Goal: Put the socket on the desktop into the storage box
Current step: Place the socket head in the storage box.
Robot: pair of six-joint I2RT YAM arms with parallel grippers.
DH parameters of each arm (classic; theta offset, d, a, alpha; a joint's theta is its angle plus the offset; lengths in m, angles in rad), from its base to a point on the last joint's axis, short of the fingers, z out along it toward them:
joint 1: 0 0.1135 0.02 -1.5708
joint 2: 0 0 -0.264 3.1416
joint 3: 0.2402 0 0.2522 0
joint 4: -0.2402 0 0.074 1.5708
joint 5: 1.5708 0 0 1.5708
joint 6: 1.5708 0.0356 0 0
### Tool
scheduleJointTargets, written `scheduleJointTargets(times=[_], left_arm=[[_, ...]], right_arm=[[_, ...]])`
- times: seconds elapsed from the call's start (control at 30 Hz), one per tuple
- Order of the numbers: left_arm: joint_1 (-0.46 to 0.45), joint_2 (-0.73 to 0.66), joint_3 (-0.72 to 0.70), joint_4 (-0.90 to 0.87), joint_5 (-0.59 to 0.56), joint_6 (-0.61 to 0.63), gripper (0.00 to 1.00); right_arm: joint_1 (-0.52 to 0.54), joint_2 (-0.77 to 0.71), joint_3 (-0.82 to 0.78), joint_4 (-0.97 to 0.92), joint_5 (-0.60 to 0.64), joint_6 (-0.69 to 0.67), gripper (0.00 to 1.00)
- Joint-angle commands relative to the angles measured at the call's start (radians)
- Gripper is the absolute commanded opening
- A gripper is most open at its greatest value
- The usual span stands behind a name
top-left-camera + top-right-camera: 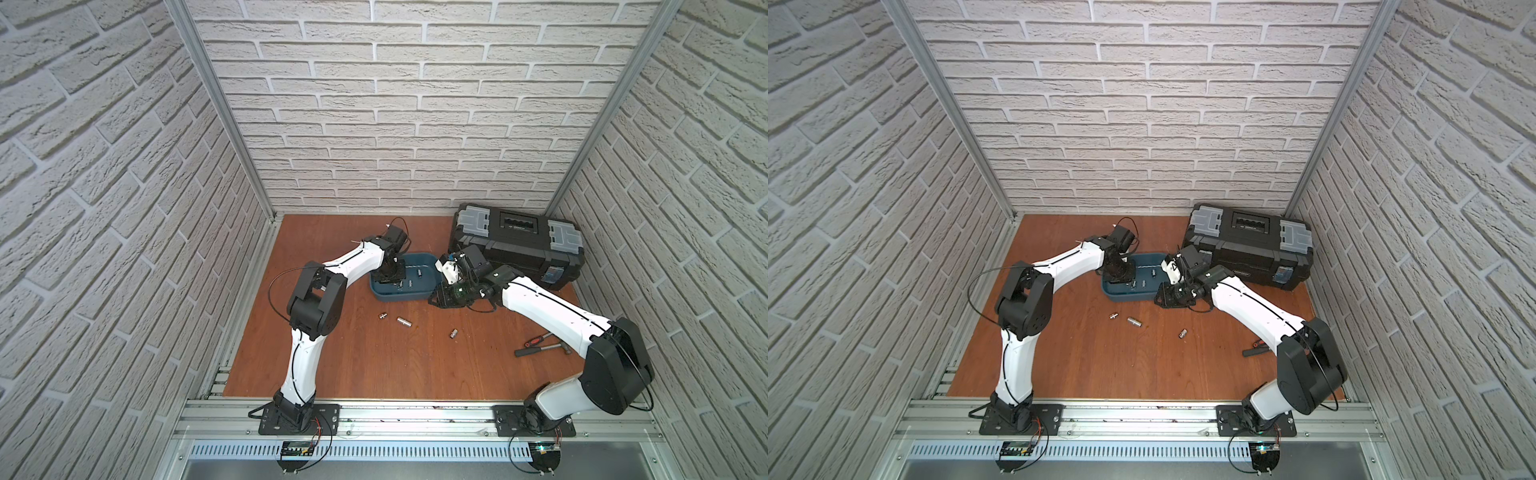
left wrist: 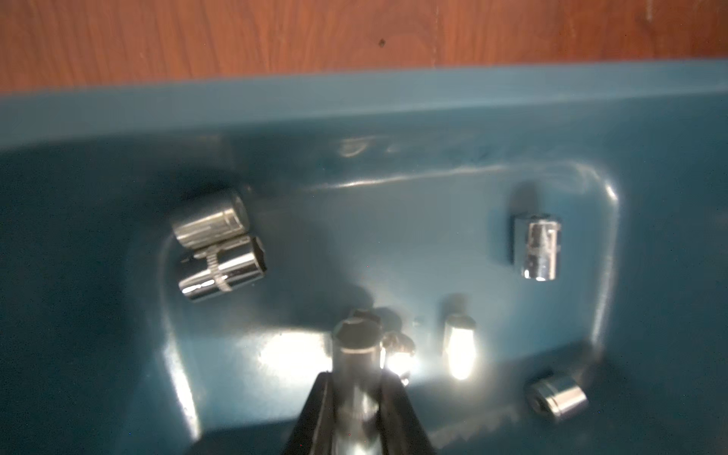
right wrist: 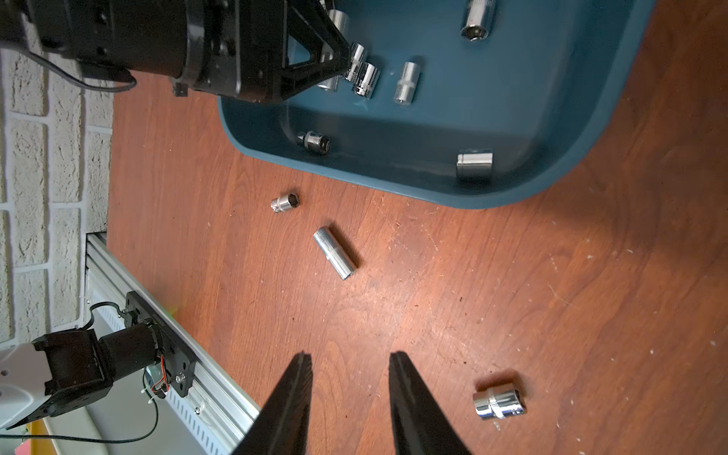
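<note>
Gripping a socket [image 2: 354,338] in your left pincer [image 2: 359,376], you are holding it low inside the box [image 1: 399,297], tip close to the floor and just beside a neighbour [image 3: 367,80] lying there. If you are letting go while tilted, it may be rolling into the others. That is harmless, but dragging the jaws out sideways could be catching the wall and shoving the box.

In front of the box, three more are lying on the table [image 1: 374,365]: a small socket [image 3: 285,203], a long socket [image 3: 335,252] near it, and a stubby socket [image 3: 498,402] well apart. All are round, so a jaw touching one flank first is likely sending it rolling away.

Your right pincer [image 3: 350,356] is hanging empty, jaws partly apart, beside the box's right end. Reaching across while your left arm [image 1: 307,299] is working over the box is risking a clash between the two.
</note>
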Motion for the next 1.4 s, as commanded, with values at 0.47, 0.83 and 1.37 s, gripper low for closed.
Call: scheduleJointTargets(times=[0.47,0.83,1.37], left_arm=[[0.015,0.052,0.040,-0.014,-0.009,0.012,0.34],[0.014,0.003,0.017,-0.006,-0.004,0.020,0.42],[-0.028,-0.150,-0.073,0.036,0.061,0.068,0.46]], right_arm=[[-0.006,0.001,0.004,0.009,0.011,0.016,0.39],[-0.006,-0.003,-0.001,0.013,0.021,0.029,0.39],[-0.008,-0.026,-0.014,-0.047,0.113,0.083,0.42]])
